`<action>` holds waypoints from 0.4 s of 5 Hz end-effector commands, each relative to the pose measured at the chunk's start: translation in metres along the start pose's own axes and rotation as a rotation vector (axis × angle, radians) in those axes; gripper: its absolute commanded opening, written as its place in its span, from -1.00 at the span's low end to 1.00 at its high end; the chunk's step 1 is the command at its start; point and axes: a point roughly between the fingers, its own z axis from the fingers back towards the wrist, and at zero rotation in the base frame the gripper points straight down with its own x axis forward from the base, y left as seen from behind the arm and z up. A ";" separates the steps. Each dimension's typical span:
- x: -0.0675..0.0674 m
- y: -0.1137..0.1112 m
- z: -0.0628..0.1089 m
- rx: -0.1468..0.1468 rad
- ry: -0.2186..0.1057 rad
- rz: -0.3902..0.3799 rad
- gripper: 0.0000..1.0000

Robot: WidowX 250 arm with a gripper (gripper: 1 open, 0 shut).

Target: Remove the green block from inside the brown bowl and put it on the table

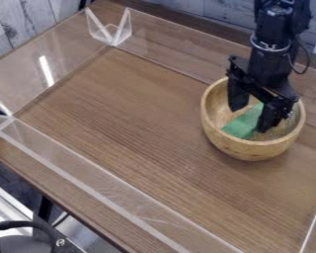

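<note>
- Green block [243, 126] lies inside the brown bowl [224, 139], on the pale floor of it, a little toward the side nearest me and partly hidden behind the black fingers.
- Brown bowl sits on the table [134, 128] toward the right-hand side, close to the clear acrylic wall [310, 225] that runs along that edge.
- From above, the black arm [276, 30] reaches down so that the gripper [255, 111] points straight into the bowl.
- Its jaws stand spread wide, one finger on either side of the block's upper end, dipping below the rim.
- Whether either finger actually touches the block I cannot tell from where I stand; nothing looks clamped or lifted.
- Across the rest of the wood-grain tabletop the surface shows only glare off the acrylic.
- At the far left corner a small clear bracket [110, 28] stands against the back wall.
- Behind the table, pale wooden boards [29, 25] show at the top left.
</note>
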 end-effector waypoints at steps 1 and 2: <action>0.009 0.000 0.022 0.014 -0.084 -0.011 1.00; 0.008 0.000 0.023 0.012 -0.094 -0.015 1.00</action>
